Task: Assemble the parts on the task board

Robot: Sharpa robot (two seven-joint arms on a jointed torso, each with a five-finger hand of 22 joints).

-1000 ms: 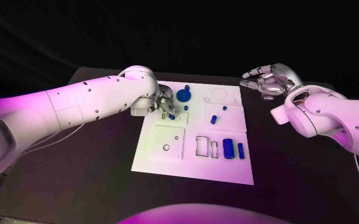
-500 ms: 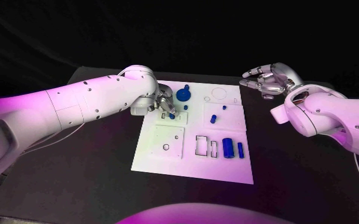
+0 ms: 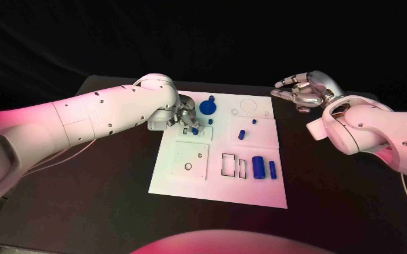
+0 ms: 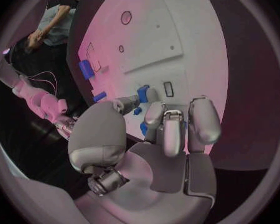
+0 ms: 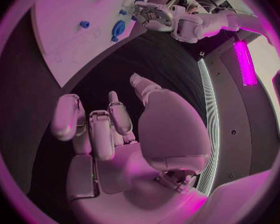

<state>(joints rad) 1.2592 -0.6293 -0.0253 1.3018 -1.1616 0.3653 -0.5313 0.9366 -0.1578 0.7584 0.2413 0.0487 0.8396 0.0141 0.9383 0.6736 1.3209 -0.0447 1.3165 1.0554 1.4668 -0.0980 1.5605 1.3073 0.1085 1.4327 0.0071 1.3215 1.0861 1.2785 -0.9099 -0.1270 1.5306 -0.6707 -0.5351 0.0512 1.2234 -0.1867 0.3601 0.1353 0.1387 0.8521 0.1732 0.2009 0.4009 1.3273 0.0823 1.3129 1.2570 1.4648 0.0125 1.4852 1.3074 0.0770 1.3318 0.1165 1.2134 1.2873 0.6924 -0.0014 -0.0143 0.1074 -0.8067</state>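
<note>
The task board [image 3: 191, 174] looks like smooth matt white plastic, the parts [image 3: 257, 167] glossy blue plastic; both hands (left hand [image 3: 186, 119], right hand [image 3: 303, 92]) gleam like polished metal above the matt black table [image 3: 102, 207].

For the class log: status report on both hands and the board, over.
Left hand down on the task board, fingers at a small blue part; grip unclear. Right hand open, off the board. Nothing in the way.

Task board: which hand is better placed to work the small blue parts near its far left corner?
Left. The left hand is over the task board at those blue parts; the right hand hangs beyond the board's right edge.
</note>
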